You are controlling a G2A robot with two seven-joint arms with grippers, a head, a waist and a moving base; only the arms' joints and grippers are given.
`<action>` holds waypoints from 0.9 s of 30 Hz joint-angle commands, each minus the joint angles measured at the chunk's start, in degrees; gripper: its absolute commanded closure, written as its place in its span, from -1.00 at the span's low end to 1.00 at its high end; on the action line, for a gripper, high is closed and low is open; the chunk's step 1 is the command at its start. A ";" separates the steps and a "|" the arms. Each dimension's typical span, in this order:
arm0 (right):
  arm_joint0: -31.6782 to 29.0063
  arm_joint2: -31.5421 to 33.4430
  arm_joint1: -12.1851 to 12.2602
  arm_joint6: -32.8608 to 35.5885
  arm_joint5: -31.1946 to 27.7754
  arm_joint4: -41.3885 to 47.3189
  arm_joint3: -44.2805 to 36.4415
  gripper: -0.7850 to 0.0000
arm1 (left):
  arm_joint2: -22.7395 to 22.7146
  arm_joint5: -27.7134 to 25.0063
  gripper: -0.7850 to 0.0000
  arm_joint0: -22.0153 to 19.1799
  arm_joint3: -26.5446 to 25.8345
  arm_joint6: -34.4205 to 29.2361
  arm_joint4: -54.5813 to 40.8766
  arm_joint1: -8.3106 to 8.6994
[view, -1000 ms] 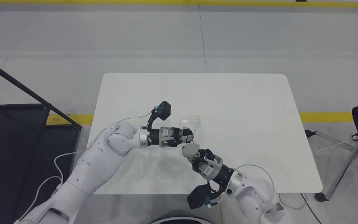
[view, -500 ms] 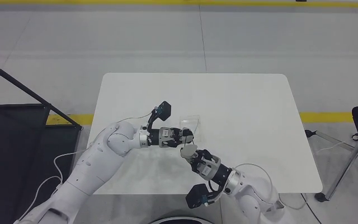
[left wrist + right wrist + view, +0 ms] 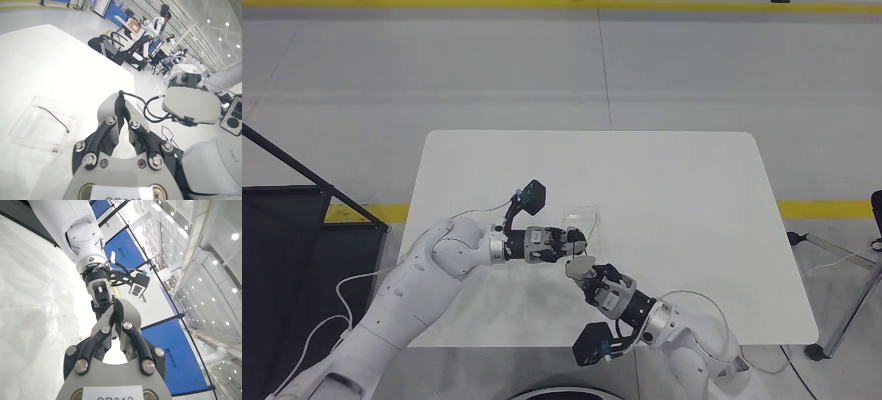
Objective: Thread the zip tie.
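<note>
Zip-tie threading, mid-task: the left gripper (image 3: 120, 102) is held on the robot's side of the clear tray (image 3: 17, 135), just beside it, fingers (image 3: 108, 108) closed on a black zip tie (image 3: 130, 95). The head is pinched at the tips and the thin strap runs across to the right gripper's fingertips. The right gripper (image 3: 115, 308) is held a little farther from the tray on that same side, tip-to-tip w/ the left, fingers (image 3: 130, 311) pressed together; whether anything is caught btwn them cannot be told. A spare zip tie (image 3: 53, 117) lies inside the tray.

Risks, as judged: the strap is thin, so the head slot could be missed if either wrist is turned slightly. The pinch is at the very tips, so the tie could be twisted out and dropped. The grippers are near touching, so a knock is poss.

Room: little is left btwn the tray and the grippers, and the light tray could be shoved. The worktop (image 3: 692, 200) extends well beyond the tray and to both its sides; its near edge lies well apart from the tray, behind the grippers.
</note>
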 commanded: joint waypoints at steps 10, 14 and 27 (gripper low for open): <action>0.05 0.19 0.19 1.96 -0.47 1.48 0.04 1.00 | -0.28 -0.24 1.00 0.10 0.18 1.13 0.54 0.09; 0.11 0.14 0.29 2.22 -0.89 1.70 0.01 1.00 | -0.37 -0.28 1.00 0.15 0.30 1.69 0.99 0.09; 0.21 0.13 0.63 2.69 -1.54 2.11 -0.15 1.00 | -0.58 0.13 1.00 0.38 0.09 3.43 2.83 0.05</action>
